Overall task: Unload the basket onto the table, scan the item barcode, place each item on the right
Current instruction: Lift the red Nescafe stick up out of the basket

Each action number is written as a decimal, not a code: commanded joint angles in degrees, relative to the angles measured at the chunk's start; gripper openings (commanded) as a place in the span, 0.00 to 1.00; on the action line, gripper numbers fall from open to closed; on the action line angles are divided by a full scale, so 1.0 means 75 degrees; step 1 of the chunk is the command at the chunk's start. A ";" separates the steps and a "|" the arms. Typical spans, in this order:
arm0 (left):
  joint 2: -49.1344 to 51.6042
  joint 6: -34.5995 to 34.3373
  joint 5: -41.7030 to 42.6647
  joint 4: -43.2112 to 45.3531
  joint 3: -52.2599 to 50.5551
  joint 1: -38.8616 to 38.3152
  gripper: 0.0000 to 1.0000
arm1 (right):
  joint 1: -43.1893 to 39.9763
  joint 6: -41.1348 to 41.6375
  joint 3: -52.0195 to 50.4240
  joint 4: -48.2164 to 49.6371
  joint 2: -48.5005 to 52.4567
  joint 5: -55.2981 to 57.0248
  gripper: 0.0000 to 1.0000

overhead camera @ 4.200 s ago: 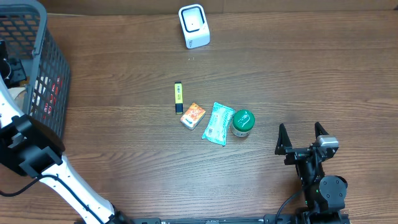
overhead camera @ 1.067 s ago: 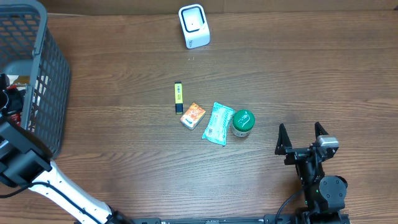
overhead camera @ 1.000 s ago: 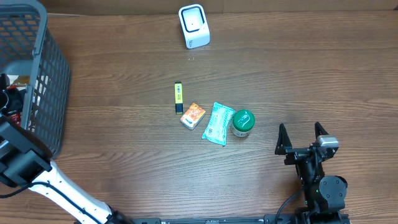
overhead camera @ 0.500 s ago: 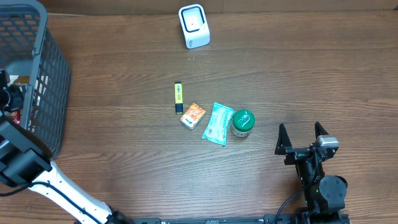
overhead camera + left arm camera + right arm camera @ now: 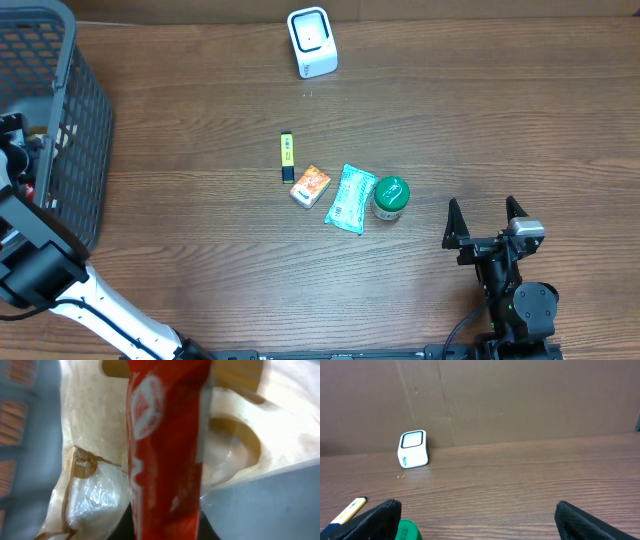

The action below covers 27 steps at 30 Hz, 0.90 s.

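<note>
Overhead, the left arm reached from the near edge of the tabletop (image 5: pixel 500 120) into the grey wire basket (image 5: pixel 70 120) at the far left, its left claw (image 5: pixel 14 135) down among the goods inside. The left wrist camera was almost filled by a red packet (image 5: pixel 165 450) with a white emblem printed near its top. The packet ran upright from the bottom middle of that view, with dark shapes flanking its lower end where the fingers sit. The claw was closed right down and looked clamped on this red packet, though the fingertips themselves could not be made out. Behind the packet lay a beige and clear plastic bag (image 5: pixel 90 460), with the grey of the basket at the sides.

The white barcode scanner (image 5: pixel 312 42) stood at the far edge of the tabletop, well apart from the basket and its packet. Near the middle of the tabletop lay a yellow pen-shaped item (image 5: pixel 286 155), an orange packet (image 5: pixel 311 185) just beside its near end, a teal pouch (image 5: pixel 351 198) next to that, and a green-lidded jar (image 5: pixel 391 197) touching or almost touching the pouch.

At the near right, the right claw (image 5: pixel 481 205) hung with its two black fingers spread wide and nothing between them, pointing toward the far edge and well clear of the jar.
</note>
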 commanded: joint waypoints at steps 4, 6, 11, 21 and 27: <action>0.0571 0.0026 0.0522 -0.0367 -0.0221 0.0012 0.04 | -0.0009 -0.0032 -0.0082 0.0017 -0.0073 0.0015 1.00; 0.0437 -0.0146 0.0539 -0.0510 0.0082 0.0012 0.04 | -0.0009 -0.0032 -0.0082 0.0017 -0.0073 0.0015 1.00; -0.0023 -0.0804 0.0536 -0.0831 0.0912 0.0012 0.05 | -0.0009 -0.0032 -0.0082 0.0017 -0.0073 0.0015 1.00; -0.1373 -0.1530 0.0516 -0.0866 0.1402 0.0012 0.04 | -0.0009 -0.0029 -0.0082 0.0017 -0.0073 0.0015 1.00; -0.2576 -0.2142 0.1005 -0.0644 0.1402 -0.0105 0.04 | -0.0009 -0.0029 -0.0082 0.0017 -0.0073 0.0015 1.00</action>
